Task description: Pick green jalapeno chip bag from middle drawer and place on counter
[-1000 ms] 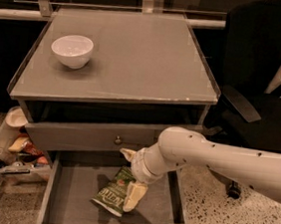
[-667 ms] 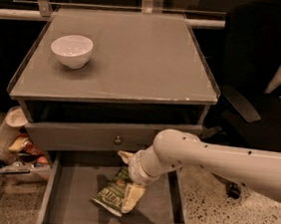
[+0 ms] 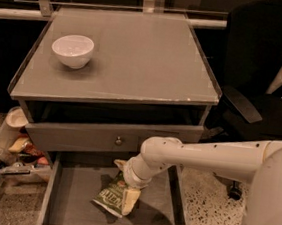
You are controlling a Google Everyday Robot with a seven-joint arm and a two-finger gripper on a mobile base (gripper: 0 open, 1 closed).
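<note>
The green jalapeno chip bag lies crumpled on the floor of the open middle drawer, near its centre. My gripper reaches down into the drawer from the right on a white arm and sits right at the bag's right end. Its fingers look open: one pale fingertip rests against the bag's right edge, the other is towards the back of the drawer. The bag is not lifted. The grey counter is above.
A white bowl stands on the counter's left side. A closed drawer front with a round knob sits just above the open drawer. A black office chair is at the right. A low cart with snack packets is at the left.
My arm has shifted slightly to the left over the drawer. The gripper has come down to the bag, and the bag has not moved.
</note>
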